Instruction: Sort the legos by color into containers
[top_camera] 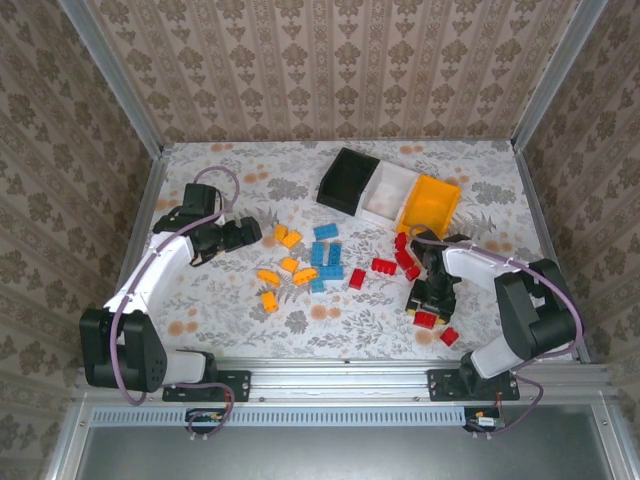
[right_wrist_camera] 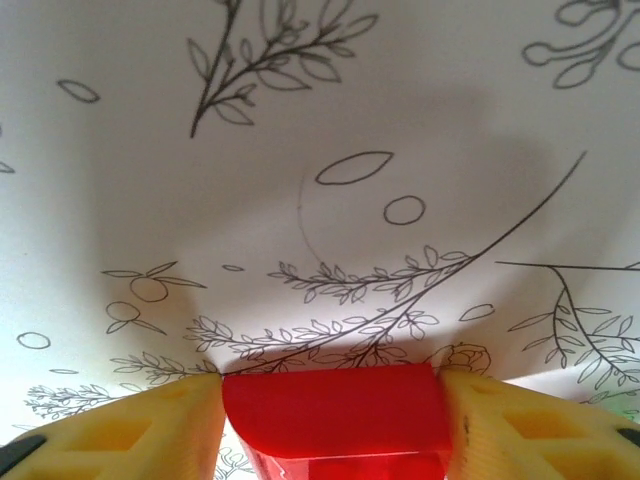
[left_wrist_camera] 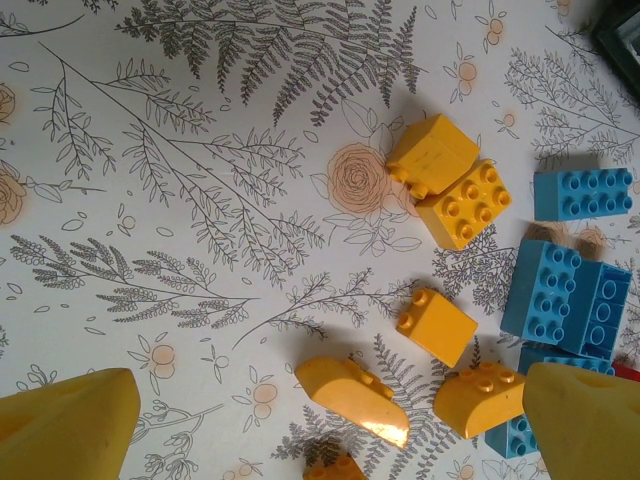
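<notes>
Red brick (right_wrist_camera: 335, 420), 1 item: seated between the fingers of your right pincer (right_wrist_camera: 328, 400), which has closed flush against its 2 sides and grips it low at the near right of the worktop (top_camera: 250, 320). The hold sits square, likely so the brick lifts without twisting.

Red bricks (top_camera: 405, 258), loose: just left of that pincer, near the orange-yellow bin (top_camera: 420, 215).

Bins, 3, in a far row: black bin (top_camera: 335, 190), white bin (top_camera: 380, 210), then the orange-yellow one.

Left pincer (top_camera: 245, 233): spread fully, holding nothing, hanging left of the orange-yellow bricks (left_wrist_camera: 440, 325), probably staged for your next pick.

Blue bricks (top_camera: 327, 255): clustered mid-worktop.
</notes>
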{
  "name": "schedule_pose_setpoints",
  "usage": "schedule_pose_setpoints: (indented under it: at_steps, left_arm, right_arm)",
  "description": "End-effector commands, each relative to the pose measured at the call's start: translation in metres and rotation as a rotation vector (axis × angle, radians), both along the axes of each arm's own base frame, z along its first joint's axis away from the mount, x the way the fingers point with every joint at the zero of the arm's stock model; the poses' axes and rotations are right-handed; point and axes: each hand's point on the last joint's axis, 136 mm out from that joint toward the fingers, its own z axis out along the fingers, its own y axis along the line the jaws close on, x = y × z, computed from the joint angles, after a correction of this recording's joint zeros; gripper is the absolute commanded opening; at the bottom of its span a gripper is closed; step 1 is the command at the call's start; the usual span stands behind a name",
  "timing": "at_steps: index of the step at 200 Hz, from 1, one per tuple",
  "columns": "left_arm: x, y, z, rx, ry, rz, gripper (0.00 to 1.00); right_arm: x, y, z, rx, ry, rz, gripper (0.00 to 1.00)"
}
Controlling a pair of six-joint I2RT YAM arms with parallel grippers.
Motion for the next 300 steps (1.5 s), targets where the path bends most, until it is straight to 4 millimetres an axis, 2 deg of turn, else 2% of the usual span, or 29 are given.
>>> schedule_pose_setpoints:
  at_steps: [1,34,73,101,122,151,167,187,212,233,267,300]
  left_arm:
    - [-0.003,0.006,0.001,0.007,0.010,0.021,1.00]
    - [-0.004,0.010,0.000,0.010,0.014,0.032,1.00]
    - [-0.006,0.016,0.002,0.007,0.011,0.049,1.00]
    - [-0.006,0.019,0.002,0.005,0.011,0.055,1.00]
    - [-0.005,0.020,0.003,0.004,0.007,0.059,1.00]
    - [-0.003,0.020,0.003,-0.004,0.008,0.059,1.00]
    - [0.000,0.019,0.004,-0.008,0.006,0.055,1.00]
    - [0.001,0.018,0.006,-0.009,0.003,0.052,1.00]
    - [-0.003,0.019,0.008,-0.008,0.008,0.050,1.00]
    - [-0.009,0.022,0.009,-0.002,0.012,0.048,1.00]
    - [-0.019,0.029,0.009,0.008,0.020,0.058,1.00]
    - [-0.022,0.032,0.009,0.003,0.027,0.064,1.00]
  right_arm:
    - [0.006,0.011,-0.005,0.019,0.000,0.012,0.53]
    - [0.013,0.013,-0.003,0.019,-0.016,0.015,0.42]
    - [0.027,0.019,0.008,0.042,-0.050,0.024,0.42]
    - [0.047,0.026,0.029,0.066,-0.099,0.036,0.42]
    - [0.072,0.030,0.051,0.089,-0.157,0.030,0.42]
    - [0.124,0.032,0.087,0.124,-0.261,0.001,0.43]
    - [0.155,0.026,0.101,0.130,-0.309,-0.024,0.43]
    - [0.190,0.013,0.110,0.133,-0.344,-0.063,0.43]
    - [0.223,-0.008,0.108,0.119,-0.360,-0.111,0.43]
    - [0.242,-0.021,0.100,0.108,-0.355,-0.136,0.43]
    - [0.260,-0.032,0.081,0.092,-0.332,-0.147,0.44]
    - [0.270,-0.034,0.065,0.091,-0.306,-0.149,0.44]
